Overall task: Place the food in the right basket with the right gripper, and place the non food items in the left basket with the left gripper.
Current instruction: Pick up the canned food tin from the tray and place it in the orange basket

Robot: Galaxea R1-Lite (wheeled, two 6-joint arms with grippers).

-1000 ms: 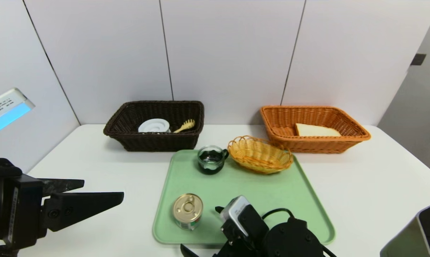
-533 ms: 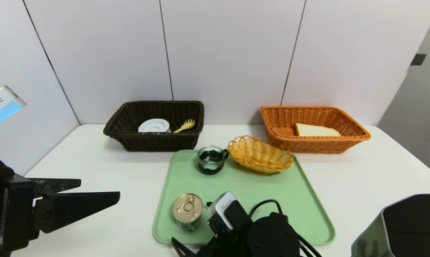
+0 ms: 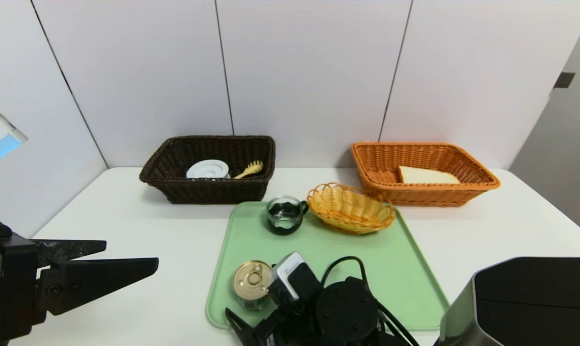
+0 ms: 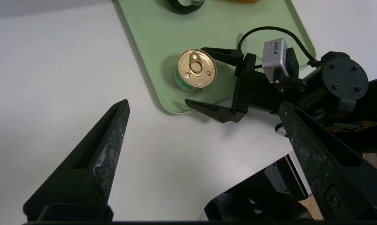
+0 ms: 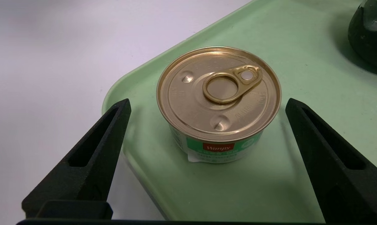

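Note:
The tin can (image 3: pixel 251 283) with its gold pull-ring lid stands on the near left corner of the green tray (image 3: pixel 367 259). My right gripper (image 5: pixel 207 103) is open, low over the tray, one finger on each side of the can (image 5: pixel 219 97) without touching it. The bread slice (image 3: pixel 427 175) lies in the orange right basket (image 3: pixel 482 180). The white reel (image 3: pixel 207 169) and pasta spoon (image 3: pixel 250 169) lie in the dark brown left basket (image 3: pixel 208 192). The glass cup (image 3: pixel 285 215) stands at the tray's far edge. My left gripper (image 3: pixel 131 253) hangs open over the near left table.
A small oval yellow wicker basket (image 3: pixel 350 207) rests on the tray's far right corner, touching the orange basket. White wall panels stand right behind both large baskets. Bare table lies left of the tray, under my left gripper.
My right gripper has moved left across the tray's near edge until its fingers flank the can. My left arm has drifted slightly back toward the left edge.

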